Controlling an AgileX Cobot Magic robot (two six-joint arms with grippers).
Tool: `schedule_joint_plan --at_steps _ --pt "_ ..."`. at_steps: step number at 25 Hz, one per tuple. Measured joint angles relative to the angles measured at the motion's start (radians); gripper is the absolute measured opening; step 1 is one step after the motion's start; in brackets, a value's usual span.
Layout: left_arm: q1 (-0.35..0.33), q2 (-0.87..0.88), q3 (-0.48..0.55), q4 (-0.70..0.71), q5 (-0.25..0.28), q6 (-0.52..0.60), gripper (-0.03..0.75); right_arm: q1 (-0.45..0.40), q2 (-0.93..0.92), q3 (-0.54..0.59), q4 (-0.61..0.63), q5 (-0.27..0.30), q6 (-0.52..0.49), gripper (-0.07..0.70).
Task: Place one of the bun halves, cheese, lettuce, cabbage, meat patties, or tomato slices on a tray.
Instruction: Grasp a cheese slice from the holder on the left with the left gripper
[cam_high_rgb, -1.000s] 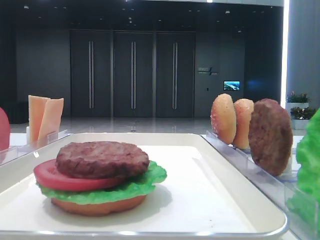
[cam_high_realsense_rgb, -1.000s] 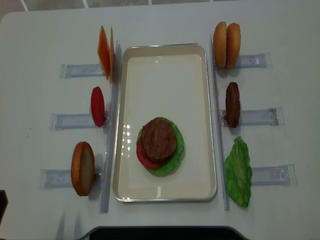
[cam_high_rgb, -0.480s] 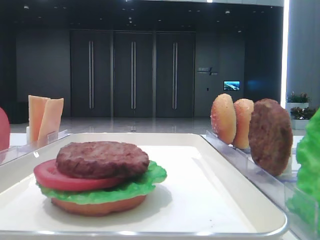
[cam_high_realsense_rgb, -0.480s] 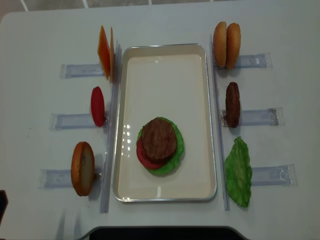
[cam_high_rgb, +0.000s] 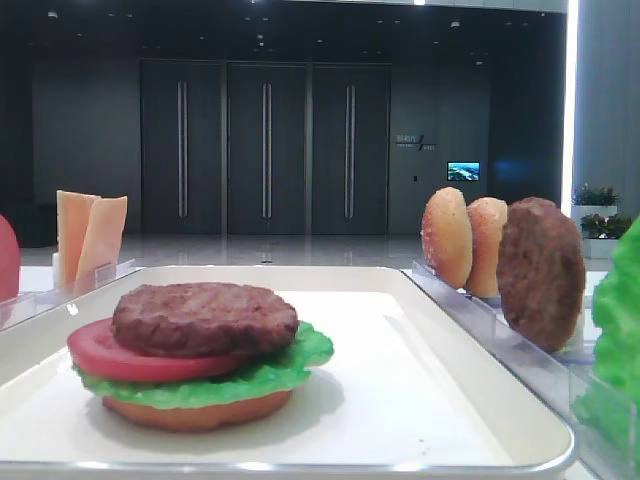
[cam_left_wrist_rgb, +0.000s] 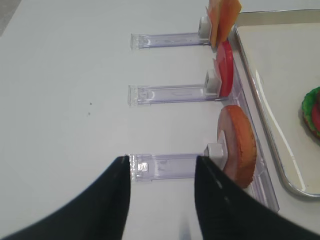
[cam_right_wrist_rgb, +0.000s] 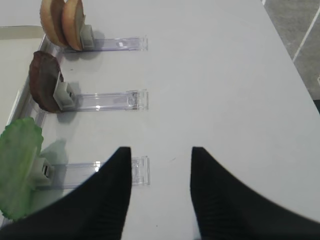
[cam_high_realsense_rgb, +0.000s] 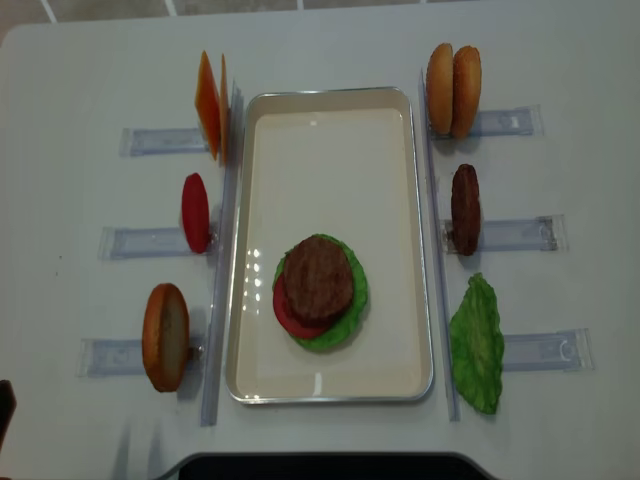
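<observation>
The white table (cam_high_realsense_rgb: 80, 70) carries the tray (cam_high_realsense_rgb: 330, 120) at its centre, long axis running from twelve to six o'clock in the overhead view. Clear plastic racks (cam_high_realsense_rgb: 160, 140) lie on both sides of it, each pointing outward at nine or three o'clock. Toward the tray's six o'clock end sits a stack: a bun base (cam_high_rgb: 195, 410) at the bottom, a lettuce leaf (cam_high_realsense_rgb: 352, 305), a tomato slice (cam_high_realsense_rgb: 285, 315), and a meat patty (cam_high_realsense_rgb: 317, 278) lying flat on top. On the nine o'clock side, from far to near, stand two cheese slices (cam_high_realsense_rgb: 210, 105) on edge, a second tomato slice (cam_high_realsense_rgb: 195, 212) and a bun half (cam_high_realsense_rgb: 165, 336). On the three o'clock side stand two bun halves (cam_high_realsense_rgb: 453, 90), a second patty (cam_high_realsense_rgb: 465, 208) and another lettuce leaf (cam_high_realsense_rgb: 478, 345), all upright with their faces toward the tray. Nothing lies between the racks and the tray. Compared with a second ago, nothing has shifted. The left gripper (cam_left_wrist_rgb: 160, 200) hovers over the nearest left rack with its fingers spread and empty; the right gripper (cam_right_wrist_rgb: 161, 195) hovers likewise, fingers apart, over the table by the nearest right rack.
</observation>
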Motion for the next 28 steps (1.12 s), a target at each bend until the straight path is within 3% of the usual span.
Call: schedule_joint_plan --at_steps 13,17,23,28 --pt "0.0 0.0 -0.016 0.012 0.013 -0.001 0.328 0.0 0.0 0.0 0.0 0.0 0.0 0.275" --pt "0.0 0.019 -0.045 0.021 0.014 -0.055 0.328 0.0 0.0 0.0 0.0 0.0 0.0 0.275" --pt "0.0 0.234 -0.101 0.022 -0.003 -0.099 0.372 0.0 0.0 0.0 0.001 0.0 0.0 0.275" --pt "0.0 0.513 -0.226 -0.011 -0.03 -0.101 0.424 0.0 0.0 0.0 0.001 -0.001 0.0 0.275"
